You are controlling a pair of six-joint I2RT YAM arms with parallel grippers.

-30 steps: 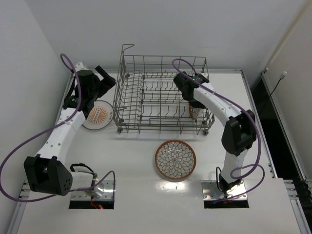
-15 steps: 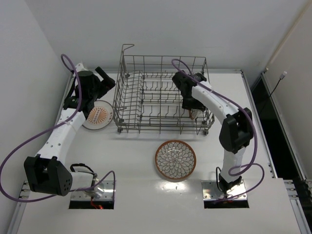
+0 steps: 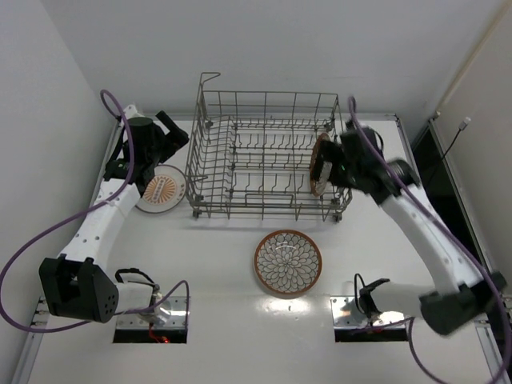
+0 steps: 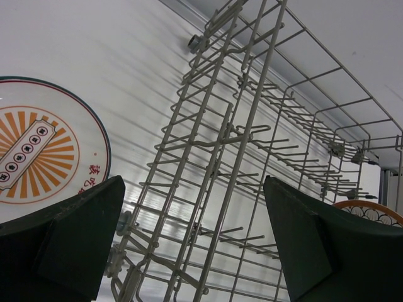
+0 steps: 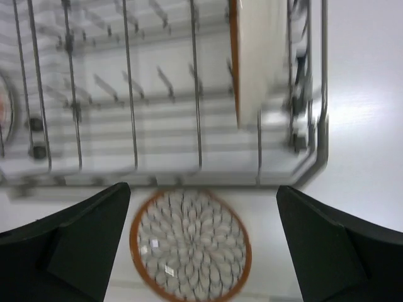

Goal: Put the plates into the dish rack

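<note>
1. grey wire dish rack (image 3: 256,210): stands at the middle rear of the white table (image 3: 200,264), in the same spot as a second ago.
2. standing plate (image 3: 321,164): brown-rimmed, on edge among the tines at the rack's right end. a second ago the right gripper was down on it inside the rack; now it stands free.
3. right gripper (image 3: 342,160): motion-blurred, now at the rack's right end wall, its arm swung out to the right. the fingers are spread wide with nothing between them.
4. petal plate (image 3: 288,263): brown-rimmed, flat on the table in front of the rack, unmoved.
5. sunburst plate (image 3: 162,190): white-rimmed, flat on the table just left of the rack, unmoved.
6. left gripper (image 3: 170,132): hovers over the sunburst plate's far edge beside the rack's left wall, fingers wide apart and empty, pose unchanged.
</note>
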